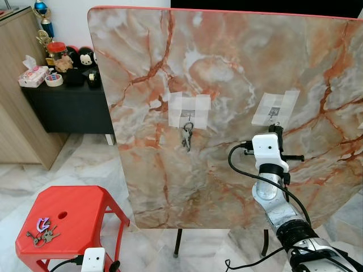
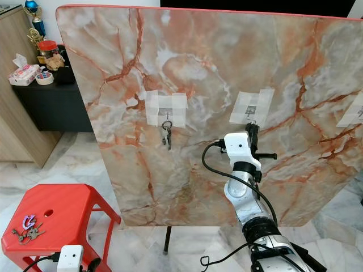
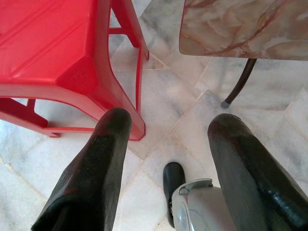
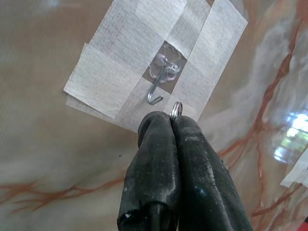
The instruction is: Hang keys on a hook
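We have the right gripper [image 4: 171, 120] pinched tight on the key ring [image 4: 176, 109], just beside the taped hook [image 4: 160, 86] on the upright marble board [image 1: 238, 68]. The ring is probably thin, stiff and slippery, so we'd hold its edge. Left gripper [image 3: 168, 139] is spread, low beside the red stool [image 1: 74, 221].

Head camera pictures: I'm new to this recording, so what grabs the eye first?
An upended marble-patterned tabletop stands in front, with taped hooks on it. A key bunch hangs from the left hook, while the right gripper holds a key ring just beside the middle hook. More keys lie on the red stool.
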Controlling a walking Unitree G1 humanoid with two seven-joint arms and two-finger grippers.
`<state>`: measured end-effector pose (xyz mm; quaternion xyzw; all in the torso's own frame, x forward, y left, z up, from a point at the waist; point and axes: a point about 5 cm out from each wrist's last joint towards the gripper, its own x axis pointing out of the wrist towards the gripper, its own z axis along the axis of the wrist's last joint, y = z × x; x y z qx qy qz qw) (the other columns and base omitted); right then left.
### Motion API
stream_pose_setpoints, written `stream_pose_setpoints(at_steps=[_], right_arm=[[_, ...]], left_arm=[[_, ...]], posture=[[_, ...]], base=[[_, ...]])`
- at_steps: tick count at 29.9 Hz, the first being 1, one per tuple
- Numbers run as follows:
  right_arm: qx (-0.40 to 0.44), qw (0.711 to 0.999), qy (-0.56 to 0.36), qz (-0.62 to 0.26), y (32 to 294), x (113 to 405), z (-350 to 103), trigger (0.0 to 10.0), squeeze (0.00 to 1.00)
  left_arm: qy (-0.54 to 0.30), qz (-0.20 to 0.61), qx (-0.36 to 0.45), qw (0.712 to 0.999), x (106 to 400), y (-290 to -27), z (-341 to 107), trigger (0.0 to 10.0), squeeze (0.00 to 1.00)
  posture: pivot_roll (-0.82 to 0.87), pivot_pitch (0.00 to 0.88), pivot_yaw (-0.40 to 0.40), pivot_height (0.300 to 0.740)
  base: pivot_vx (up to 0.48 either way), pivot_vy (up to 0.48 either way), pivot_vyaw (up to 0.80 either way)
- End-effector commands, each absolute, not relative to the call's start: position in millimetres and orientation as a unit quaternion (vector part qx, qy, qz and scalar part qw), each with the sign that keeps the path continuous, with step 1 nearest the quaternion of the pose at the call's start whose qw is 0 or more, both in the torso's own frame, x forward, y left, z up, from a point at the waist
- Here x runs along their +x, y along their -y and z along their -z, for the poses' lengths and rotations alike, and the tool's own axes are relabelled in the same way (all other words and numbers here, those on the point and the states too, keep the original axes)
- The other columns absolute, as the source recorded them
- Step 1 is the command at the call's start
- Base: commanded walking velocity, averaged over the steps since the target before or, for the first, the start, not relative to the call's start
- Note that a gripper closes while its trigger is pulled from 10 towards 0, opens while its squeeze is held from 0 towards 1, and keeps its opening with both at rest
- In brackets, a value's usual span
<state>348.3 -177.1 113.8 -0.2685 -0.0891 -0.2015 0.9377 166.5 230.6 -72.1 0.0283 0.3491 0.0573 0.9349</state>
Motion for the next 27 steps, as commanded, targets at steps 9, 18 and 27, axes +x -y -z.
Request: stream_pose_setpoints(at_steps=[9,18,27], right_arm=[[-0.267,0.934,0.119,0.205,176.4,352.2,-127.7,10.0,0.00],[-0.271,0.933,0.119,0.203,177.7,353.4,-129.0,10.0,0.00],[-0.275,0.934,0.116,0.195,176.7,354.7,-129.0,10.0,0.00]], left_arm=[[-0.351,-0.055,0.033,0.934,164.9,-229.9,73.0,10.0,0.00],[-0.352,-0.054,0.033,0.934,165.2,-229.7,73.0,10.0,0.00],[-0.351,-0.054,0.033,0.934,165.1,-229.6,73.0,10.0,0.00]], posture=[[0.06,0.000,-0.069,0.740],[0.06,0.000,-0.068,0.740],[0.06,0.000,-0.068,0.740]], base=[[0.000,0.000,0.00],[0.000,0.000,0.00],[0.000,0.000,0.00]])
